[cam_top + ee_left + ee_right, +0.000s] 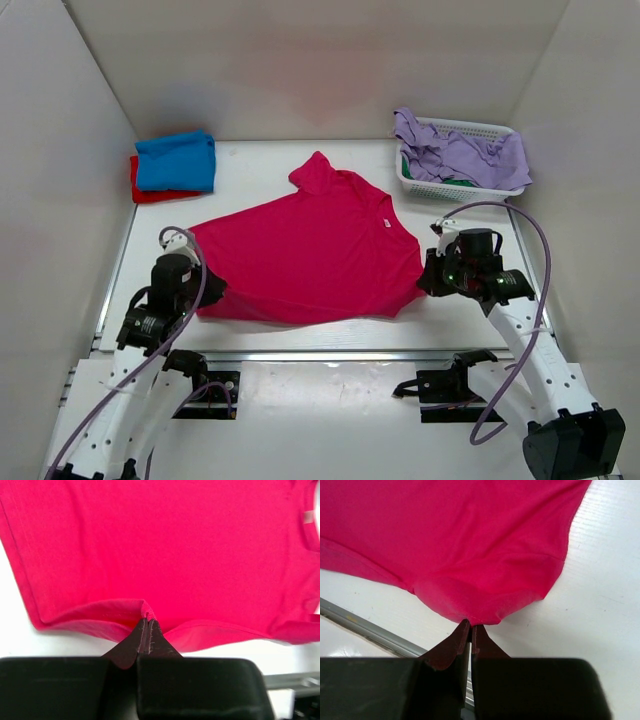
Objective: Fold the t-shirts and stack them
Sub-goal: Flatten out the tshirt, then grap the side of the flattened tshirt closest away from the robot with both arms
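On the white flat table (pixel 250 165), the fold is likely going best with both arms lifting together, keeping taut the soft crimson-pink short-sleeved t-shirt (pixel 310 250), which is lying spread mid-table, its hem pinched in the closed black two-finger left gripper (pixel 148 622) and its near sleeve in the clamped right gripper (pixel 471 625).

White table (pixel 250 172): crimson t-shirt (pixel 310 255) spread; red shirt (pixel 150 194); white basket (pixel 440 186).

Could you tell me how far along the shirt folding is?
Done: folded blue cloth shirt lies on folded red one. In hand: left gripper and right gripper pinch the spread crimson-pink t-shirt at its edges. Left: folding, stacking it; lilac clothes wait in the white plastic basket.
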